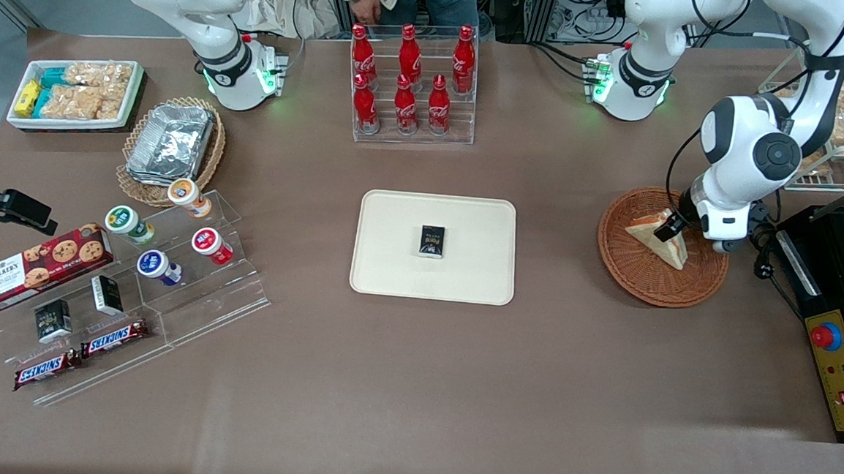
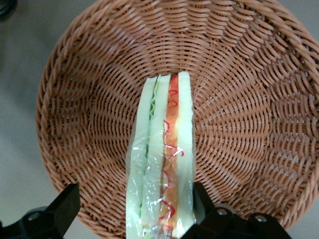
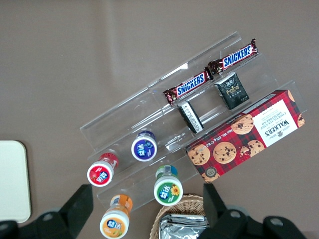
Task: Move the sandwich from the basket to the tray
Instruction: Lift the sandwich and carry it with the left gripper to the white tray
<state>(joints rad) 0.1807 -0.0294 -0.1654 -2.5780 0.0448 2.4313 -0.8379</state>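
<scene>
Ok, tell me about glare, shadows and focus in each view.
Front view: even light, soft shadows, a green glow at the arm bases, shine on the foil trays. Left wrist view: sandwich wrap glints, basket weave sharp, the open gripper straddling the sandwich slightly soft. Right wrist view: clear rack reflects faintly.

1. You get even, bright overhead light on the counter (image 1: 413, 383); shadows under things are soft and short.
2. You can see small glare spots on the foil trays (image 1: 171, 141) and the clear acrylic stand (image 1: 198, 304).
3. Your left wrist view shows the sandwich (image 2: 162, 164) a little soft and its wrap shiny, while the basket (image 2: 239, 99) weave is sharp; the pincer (image 2: 134, 214) over the basket is dark and blurred.
</scene>
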